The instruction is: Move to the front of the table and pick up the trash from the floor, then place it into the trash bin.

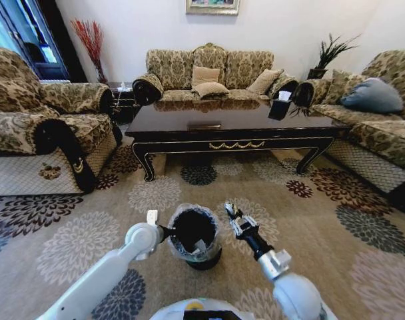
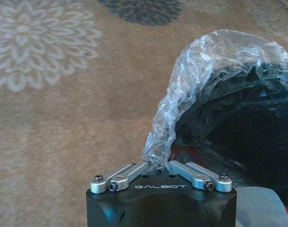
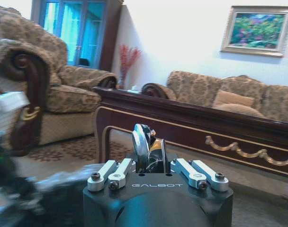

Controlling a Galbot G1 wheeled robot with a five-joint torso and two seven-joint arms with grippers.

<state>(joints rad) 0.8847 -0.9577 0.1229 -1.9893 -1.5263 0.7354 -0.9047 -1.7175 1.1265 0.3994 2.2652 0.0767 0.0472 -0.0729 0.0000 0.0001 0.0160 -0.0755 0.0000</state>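
You have: table (image 1: pixel 229 127), glossy dark wood with a mirror-smooth top and gold ornament; trash bin (image 1: pixel 194 235), black, lined with crinkly clear plastic film; carpet (image 1: pixel 336 220), matt woven pile; sofas (image 1: pixel 209 73), patterned cloth; right gripper (image 3: pixel 145 145), shiny metal fingers on a matt black body.

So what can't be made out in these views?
- Left pincer: fingertips buried in the trash bin's bag liner, left wrist view.
- Bin contents: too dark in the head view.
- Right pincer: fingers partly open, the shiny thing held between them too small.
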